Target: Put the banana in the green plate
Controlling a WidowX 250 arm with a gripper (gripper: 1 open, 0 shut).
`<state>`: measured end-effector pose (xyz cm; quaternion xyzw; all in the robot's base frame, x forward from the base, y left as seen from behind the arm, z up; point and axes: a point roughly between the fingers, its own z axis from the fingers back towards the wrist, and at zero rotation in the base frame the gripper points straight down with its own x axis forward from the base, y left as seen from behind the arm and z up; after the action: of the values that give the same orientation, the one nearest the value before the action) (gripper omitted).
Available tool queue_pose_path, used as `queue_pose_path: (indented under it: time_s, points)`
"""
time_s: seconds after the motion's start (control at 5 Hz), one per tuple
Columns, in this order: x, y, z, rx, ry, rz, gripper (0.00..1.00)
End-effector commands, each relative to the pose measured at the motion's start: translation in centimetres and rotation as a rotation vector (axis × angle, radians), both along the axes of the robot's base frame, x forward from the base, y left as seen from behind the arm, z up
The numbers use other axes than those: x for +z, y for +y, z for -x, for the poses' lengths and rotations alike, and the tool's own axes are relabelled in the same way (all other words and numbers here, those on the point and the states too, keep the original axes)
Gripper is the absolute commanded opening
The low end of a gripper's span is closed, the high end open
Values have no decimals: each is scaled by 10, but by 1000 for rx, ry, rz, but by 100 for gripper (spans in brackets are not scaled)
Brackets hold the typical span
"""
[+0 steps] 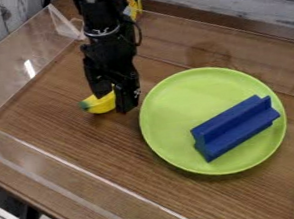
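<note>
The yellow banana (99, 103) lies on the wooden table just left of the green plate (178, 118). My black gripper (112, 94) points straight down over the banana, open, with one finger on either side of the fruit's right half. Most of the banana is hidden behind the fingers; only its left end and lower edge show. Whether the fingers touch it I cannot tell. The large round lime-green plate sits at the right of the table.
A blue ridged block (236, 126) lies on the right half of the plate. Clear plastic walls (10, 68) ring the table on the left, front and right. The back edge meets a grey plank wall.
</note>
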<state>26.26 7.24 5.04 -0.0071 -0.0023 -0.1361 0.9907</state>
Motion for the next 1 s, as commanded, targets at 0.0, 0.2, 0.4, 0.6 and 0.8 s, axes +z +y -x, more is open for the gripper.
queue_pose_path:
  time_s: [0.0,0.2,0.4,0.6,0.8]
  points:
    - [4,3,-3,3,-35,-4,100]
    - [3,3,-4,-1,-47,0,100]
    - [3,3,-5,-2,-59,2,100]
    - [3,2,-6,-1,-70,5,100]
    - [6,1,-6,0,-81,9,100]
